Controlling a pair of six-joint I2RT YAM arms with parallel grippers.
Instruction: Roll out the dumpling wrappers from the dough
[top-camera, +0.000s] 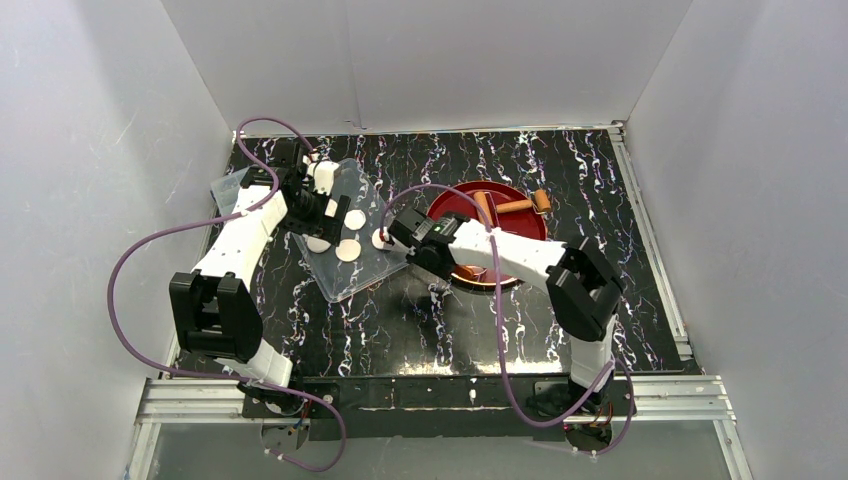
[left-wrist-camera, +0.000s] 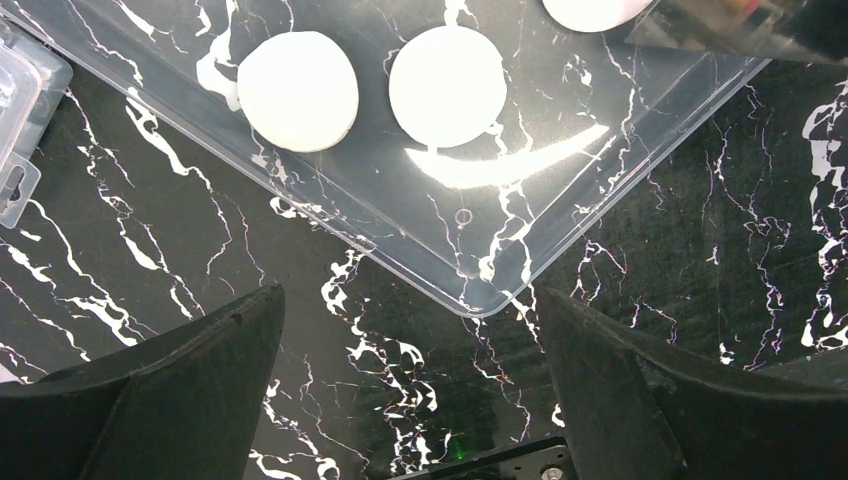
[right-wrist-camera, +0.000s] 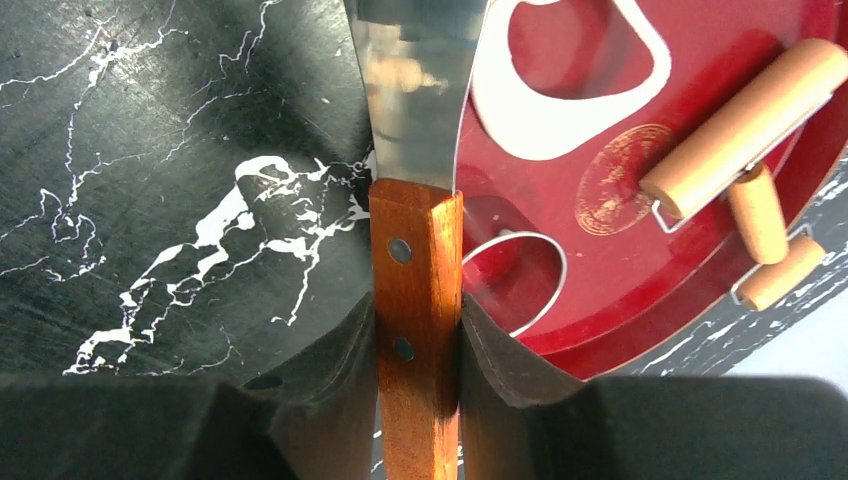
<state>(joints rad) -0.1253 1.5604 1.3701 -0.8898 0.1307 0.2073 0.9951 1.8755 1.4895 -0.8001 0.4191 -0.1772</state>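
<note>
Landmark: clear board (top-camera: 345, 275), flat on the counter (top-camera: 400, 330), one corner pointing toward the arm bases.
Dumpling wrappers: round white discs (left-wrist-camera: 447, 85) lying flat on the board and apart from one another. Two sit side by side just inside the near corner, and a third further in is cut by the frame edge. The top view shows about four.
Glare: thin bright crescent on the board, just beside the right-hand disc of the pair, between it and the board's edge. It looks like light reflected off the clear surface.
Left jaws: apart, nothing between them, hanging over the board's left part. Probably waiting there to steady the board or pick up a piece.
Right jaws: clamped on the wooden handle (right-wrist-camera: 415, 240) of a scraper. Its metal blade (right-wrist-camera: 420, 90) reaches over the board's right edge.
Reason for scraper (judgement): a flat blade slides under soft discs, where pinching would crease them.
Red plate (right-wrist-camera: 720, 230): just off the board's right side, holding a wooden roller (right-wrist-camera: 740, 130) and a metal ring (right-wrist-camera: 515, 280). Likely parked there to keep the board for dough only.
Stage (judgement): several wrappers are done; lifting a disc looks like the step in hand.
Risk: the blade could push the board or smear a wrapper.
</note>
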